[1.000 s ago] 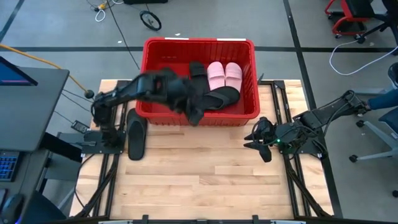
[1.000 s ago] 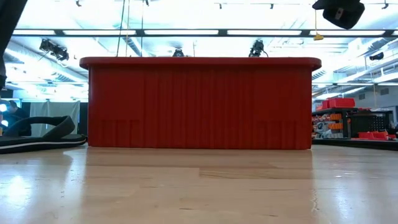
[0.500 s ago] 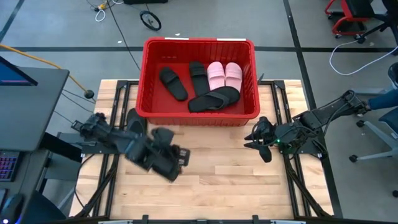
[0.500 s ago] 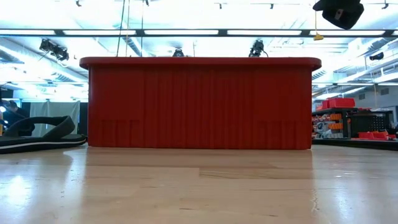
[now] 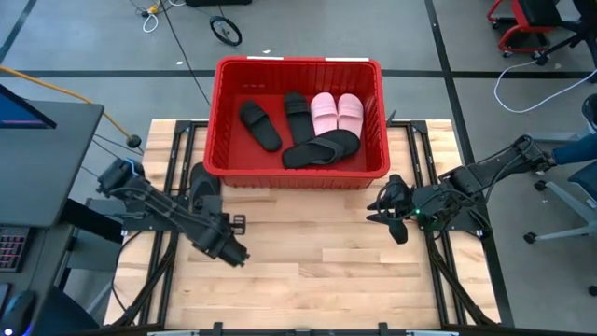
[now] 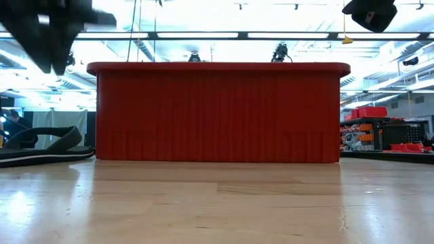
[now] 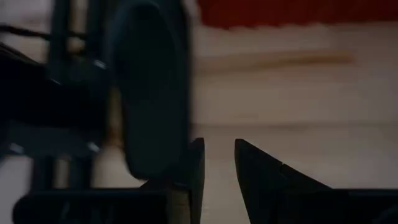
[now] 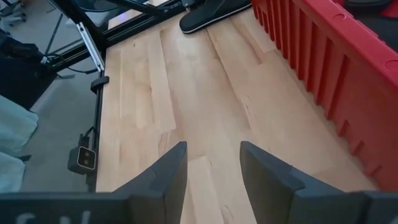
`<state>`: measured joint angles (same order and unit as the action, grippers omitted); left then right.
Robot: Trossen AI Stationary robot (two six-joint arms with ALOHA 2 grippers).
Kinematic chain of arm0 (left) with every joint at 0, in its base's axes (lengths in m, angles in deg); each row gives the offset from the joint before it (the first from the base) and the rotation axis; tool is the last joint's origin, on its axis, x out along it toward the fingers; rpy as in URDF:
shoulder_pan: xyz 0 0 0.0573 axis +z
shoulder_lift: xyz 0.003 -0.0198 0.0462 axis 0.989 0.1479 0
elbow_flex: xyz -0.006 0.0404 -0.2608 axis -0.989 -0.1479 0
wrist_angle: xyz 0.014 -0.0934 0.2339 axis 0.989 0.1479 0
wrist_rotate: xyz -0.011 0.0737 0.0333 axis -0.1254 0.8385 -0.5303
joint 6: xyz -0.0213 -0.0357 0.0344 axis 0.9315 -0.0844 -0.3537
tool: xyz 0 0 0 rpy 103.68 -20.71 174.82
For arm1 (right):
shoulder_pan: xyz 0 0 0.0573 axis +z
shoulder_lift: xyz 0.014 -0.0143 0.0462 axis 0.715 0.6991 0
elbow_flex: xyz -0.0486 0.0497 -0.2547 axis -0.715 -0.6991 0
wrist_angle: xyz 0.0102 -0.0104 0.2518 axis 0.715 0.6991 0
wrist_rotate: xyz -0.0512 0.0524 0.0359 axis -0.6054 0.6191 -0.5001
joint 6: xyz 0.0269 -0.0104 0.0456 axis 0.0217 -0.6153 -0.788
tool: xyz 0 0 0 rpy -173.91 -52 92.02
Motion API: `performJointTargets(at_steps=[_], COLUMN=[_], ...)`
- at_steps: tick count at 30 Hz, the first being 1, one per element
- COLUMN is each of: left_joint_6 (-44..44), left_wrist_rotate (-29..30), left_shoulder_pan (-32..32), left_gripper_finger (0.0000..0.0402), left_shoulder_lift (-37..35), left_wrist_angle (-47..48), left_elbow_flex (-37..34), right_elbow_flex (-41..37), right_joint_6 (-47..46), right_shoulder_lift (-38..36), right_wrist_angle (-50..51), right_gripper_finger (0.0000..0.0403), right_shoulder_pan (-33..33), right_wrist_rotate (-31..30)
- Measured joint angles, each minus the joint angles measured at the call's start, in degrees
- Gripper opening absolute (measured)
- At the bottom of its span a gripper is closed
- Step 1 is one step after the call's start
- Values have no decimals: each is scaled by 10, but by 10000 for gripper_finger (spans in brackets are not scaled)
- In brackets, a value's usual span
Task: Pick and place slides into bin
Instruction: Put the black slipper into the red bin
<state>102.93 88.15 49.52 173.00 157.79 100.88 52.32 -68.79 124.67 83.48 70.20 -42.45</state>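
The red bin (image 5: 298,173) stands at the table's far middle. In it lie two black slides (image 5: 259,125), the pale pink pair (image 5: 336,112) and a black flip-flop (image 5: 322,149). One more black slide (image 5: 201,179) lies sole down on the table left of the bin; it also shows in the low view (image 6: 41,146) and in the left wrist view (image 7: 152,87). My left gripper (image 5: 233,254) hangs over the table near that slide, slightly open and empty (image 7: 219,155). My right gripper (image 5: 381,207) waits open and empty right of the bin (image 8: 212,155).
Bare wooden tabletop (image 5: 308,261) lies between the bin and the near edge. Black frame rails (image 5: 163,252) run along the table's left and right sides. The bin's near wall (image 6: 217,112) stands tall across the low view.
My left gripper has pulled back out of the bin toward the table's near edge, then gone left and low beside the slide on the table. A black slide now shows in the bin's left part, where the arm had covered it.
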Motion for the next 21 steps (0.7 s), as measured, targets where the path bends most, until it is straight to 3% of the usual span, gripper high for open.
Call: performJointTargets(at_steps=[6,10,15,21], left_joint_6=[-16,-13,-82,-76], left_wrist_rotate=[-5,-6,-5,-13], left_shoulder_pan=[45,79,120,156], left_gripper_finger=[94,106,140,186], left_shoulder_lift=[-3,-3,-1,-1], left_wrist_angle=[-10,-99,-255,-266], left_elbow_flex=[-99,-173,-262,-301], right_elbow_flex=[0,0,0,0], right_joint_6=[20,23,33,18], right_shoulder_lift=[0,0,0,0], right_wrist_angle=[0,-1,-2,-4], right_gripper_finger=[153,148,138,129], right_shoulder_pan=[0,0,0,0], right_wrist_rotate=[0,0,-1,-1])
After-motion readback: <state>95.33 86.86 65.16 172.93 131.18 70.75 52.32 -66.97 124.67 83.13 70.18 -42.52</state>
